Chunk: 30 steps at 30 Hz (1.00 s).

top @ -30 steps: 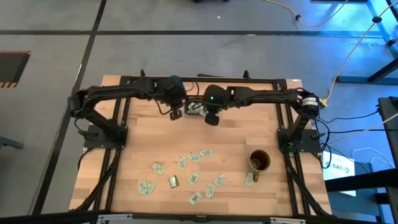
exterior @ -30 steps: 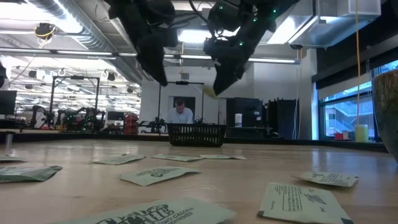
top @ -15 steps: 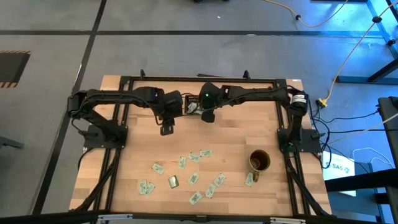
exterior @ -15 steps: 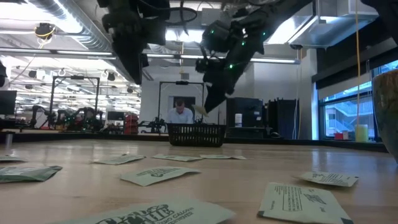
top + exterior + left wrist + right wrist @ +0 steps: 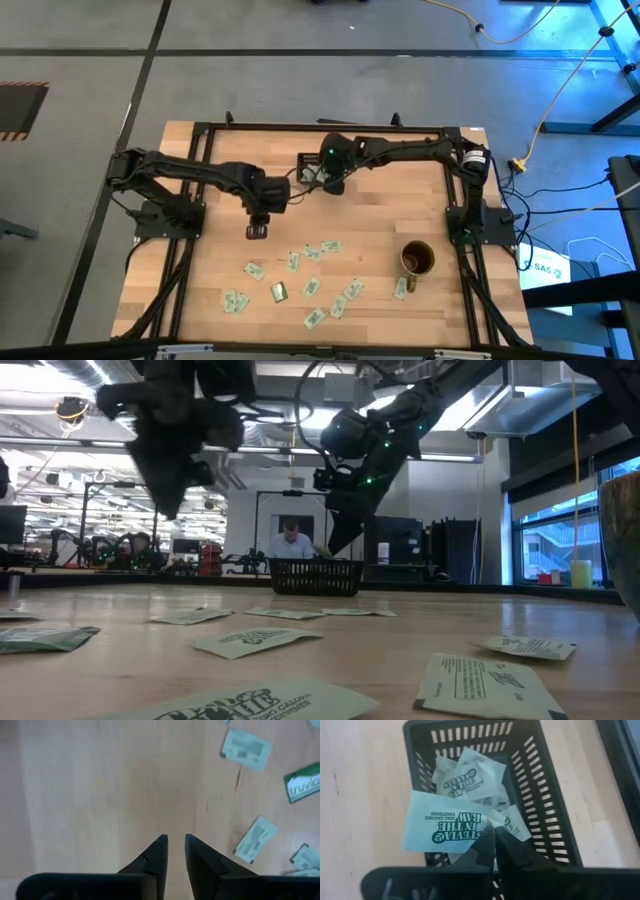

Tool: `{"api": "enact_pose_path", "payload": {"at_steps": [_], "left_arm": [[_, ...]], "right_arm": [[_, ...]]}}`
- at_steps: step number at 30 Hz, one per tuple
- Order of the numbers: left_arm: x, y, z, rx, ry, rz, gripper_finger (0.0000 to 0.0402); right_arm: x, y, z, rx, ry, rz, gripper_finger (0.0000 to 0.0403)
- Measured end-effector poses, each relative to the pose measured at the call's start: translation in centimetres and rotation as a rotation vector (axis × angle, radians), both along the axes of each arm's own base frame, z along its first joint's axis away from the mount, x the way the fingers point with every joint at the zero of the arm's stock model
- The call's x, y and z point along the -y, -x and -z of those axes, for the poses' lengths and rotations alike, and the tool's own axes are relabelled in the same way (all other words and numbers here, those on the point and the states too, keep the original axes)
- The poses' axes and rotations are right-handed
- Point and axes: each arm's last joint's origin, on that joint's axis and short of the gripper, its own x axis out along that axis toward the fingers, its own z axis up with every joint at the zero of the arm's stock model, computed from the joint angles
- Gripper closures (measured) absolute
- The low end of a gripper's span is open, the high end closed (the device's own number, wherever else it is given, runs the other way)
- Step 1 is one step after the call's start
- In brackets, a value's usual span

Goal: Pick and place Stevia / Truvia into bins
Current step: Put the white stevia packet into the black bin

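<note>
The black slatted bin (image 5: 540, 785) stands at the table's far middle (image 5: 303, 160) and holds several Stevia packets (image 5: 465, 780). My right gripper (image 5: 495, 832) hovers just over it (image 5: 326, 183), shut on one pale green Stevia packet (image 5: 445, 827). My left gripper (image 5: 257, 232) points down over bare wood left of the middle. Its fingers (image 5: 175, 837) stand a narrow gap apart with nothing between them. More packets (image 5: 300, 270) lie flat toward the near edge. My right gripper pinches the packet by one short edge (image 5: 489, 820) between its two fingertips. The fingers slant down from the table's right side. The packet sticks out sideways from the tips, printed face up. It is clear of the table and hangs over the bin's opening and one wall.
A brownish-gold mug (image 5: 417, 258) stands on the right half of the table, with a packet (image 5: 400, 288) beside it. In the low view, packets (image 5: 255, 642) lie in the foreground, and the bin (image 5: 315, 575) stands far back. A person sits in the room beyond.
My left gripper has swung away from the bin toward the table's near edge and slightly left, sinking and tipping more steeply down. My right gripper has sunk toward the bin with the packet still at its tips.
</note>
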Motion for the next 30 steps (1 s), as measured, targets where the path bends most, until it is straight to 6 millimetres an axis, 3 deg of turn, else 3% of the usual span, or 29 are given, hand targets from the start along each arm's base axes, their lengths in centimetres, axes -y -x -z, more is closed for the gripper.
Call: {"api": "enact_pose_path", "payload": {"at_steps": [13, 20, 30], "left_arm": [[4.5, 0.8, 2.3, -0.006, 0.002, 0.167, 0.0301], [5.9, 1.6, 3.5, -0.024, 0.015, 0.217, 0.0303], [6.9, 2.5, 5.5, -0.004, 0.062, 0.295, 0.03]], "right_arm": [[0.1, 0.0, -0.1, 0.008, 0.001, 0.006, 0.0321], [0.0, 0.0, -0.2, -0.002, -0.004, 0.005, 0.032], [-0.6, -1.5, -2.9, 0.062, 0.018, -0.024, 0.0319]]}}
